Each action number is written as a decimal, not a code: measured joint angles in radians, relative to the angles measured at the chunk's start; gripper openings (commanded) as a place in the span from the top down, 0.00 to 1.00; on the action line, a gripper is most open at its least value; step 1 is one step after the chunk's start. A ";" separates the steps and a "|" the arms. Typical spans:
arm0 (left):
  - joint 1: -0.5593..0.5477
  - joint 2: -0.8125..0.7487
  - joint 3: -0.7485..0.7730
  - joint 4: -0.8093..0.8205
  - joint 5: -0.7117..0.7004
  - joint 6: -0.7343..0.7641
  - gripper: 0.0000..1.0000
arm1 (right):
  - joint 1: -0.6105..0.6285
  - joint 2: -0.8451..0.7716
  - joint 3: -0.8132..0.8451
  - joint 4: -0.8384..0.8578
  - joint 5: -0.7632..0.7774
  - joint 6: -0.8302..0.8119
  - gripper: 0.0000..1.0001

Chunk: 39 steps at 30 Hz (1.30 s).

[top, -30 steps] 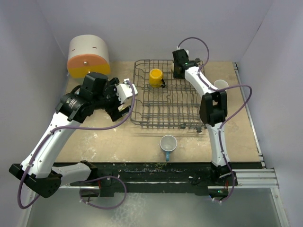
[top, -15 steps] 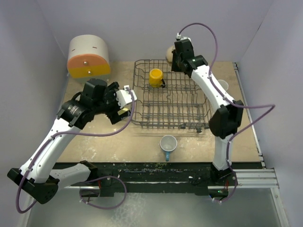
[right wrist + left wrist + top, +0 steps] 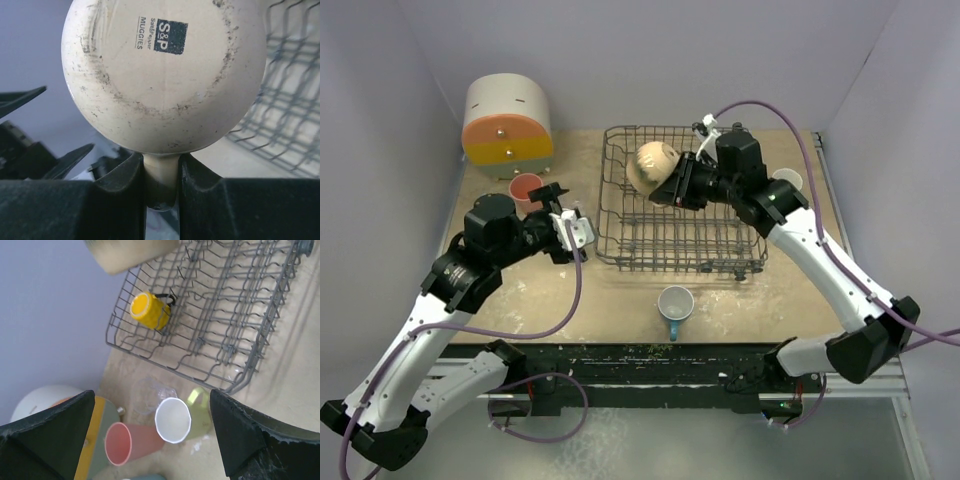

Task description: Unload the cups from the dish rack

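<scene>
Right gripper [image 3: 682,183] is clamped on the tan mug [image 3: 653,165] by its handle. In the right wrist view the handle is pinched between both fingers [image 3: 120,182], with the mug base facing the camera. The mug is held over the far-left part of the rack [image 3: 720,215], not resting in it.

Rack contents: one yellow mug [image 3: 150,310], tilted among the prongs in a corner. It's hidden under the tan mug in the top view. I can see nothing else in the rack.

Left gripper [image 3: 565,228] hovers just left of the rack. Its fingers [image 3: 55,432] are wide apart with nothing between them.

On the table [image 3: 620,300], outside the rack:
- Blue mug [image 3: 674,303], upright, near the rack's front edge.
- Pale cup [image 3: 785,180] on the right side, partly behind the right arm.
- Left-side cluster beside the rack corner:
  - clear glass [image 3: 147,392]
  - green mug [image 3: 200,402], white-lined
  - salmon tumbler [image 3: 125,442]
  - The green mug touches or overlaps the tumbler in view.

Box [image 3: 507,120] is at the far left, behind the tumbler.
</scene>
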 measured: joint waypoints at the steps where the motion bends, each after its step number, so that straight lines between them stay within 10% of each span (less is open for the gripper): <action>1: 0.000 -0.001 -0.006 0.022 0.005 0.005 0.01 | 0.000 -0.021 -0.032 0.024 -0.035 0.039 1.00; 17: 0.000 0.038 0.009 0.317 0.162 0.011 0.09 | 0.110 -0.203 -0.376 0.587 -0.304 0.603 1.00; 39: 0.000 0.056 0.171 0.330 0.312 -0.145 0.52 | 0.355 -0.267 -0.504 0.974 -0.167 0.800 1.00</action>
